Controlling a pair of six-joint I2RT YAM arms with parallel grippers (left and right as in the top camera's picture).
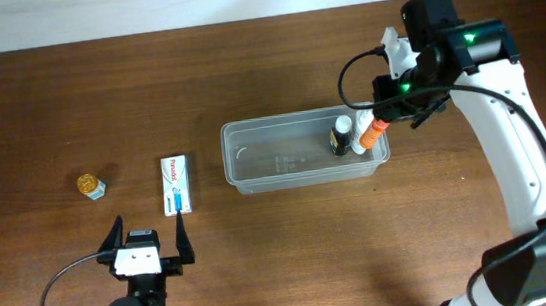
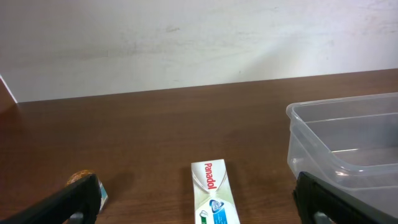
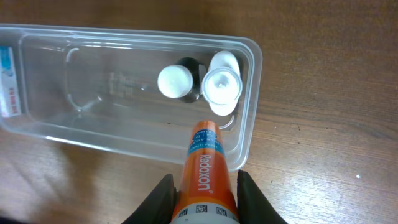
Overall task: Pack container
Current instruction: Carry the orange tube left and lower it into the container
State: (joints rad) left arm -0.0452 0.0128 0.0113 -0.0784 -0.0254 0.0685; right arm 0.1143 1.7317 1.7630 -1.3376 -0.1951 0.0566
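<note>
The clear plastic container (image 1: pixel 283 157) lies mid-table. Inside its right end stand a dark bottle with a white cap (image 1: pixel 339 137) and a white bottle (image 1: pixel 358 133); both show in the right wrist view (image 3: pixel 176 81) (image 3: pixel 222 87). My right gripper (image 3: pixel 202 190) is shut on an orange Redoxon tube (image 3: pixel 203 168), held over the container's right end (image 1: pixel 378 128). A white Panadol box (image 1: pixel 176 184) lies left of the container, also in the left wrist view (image 2: pixel 211 193). My left gripper (image 1: pixel 148 247) is open and empty, just in front of the box.
A small bottle with a gold cap (image 1: pixel 90 186) lies at the far left, half hidden behind my left finger in the left wrist view (image 2: pixel 84 180). A pale wall borders the table's far edge. The container's corner (image 2: pixel 323 137) shows at the right.
</note>
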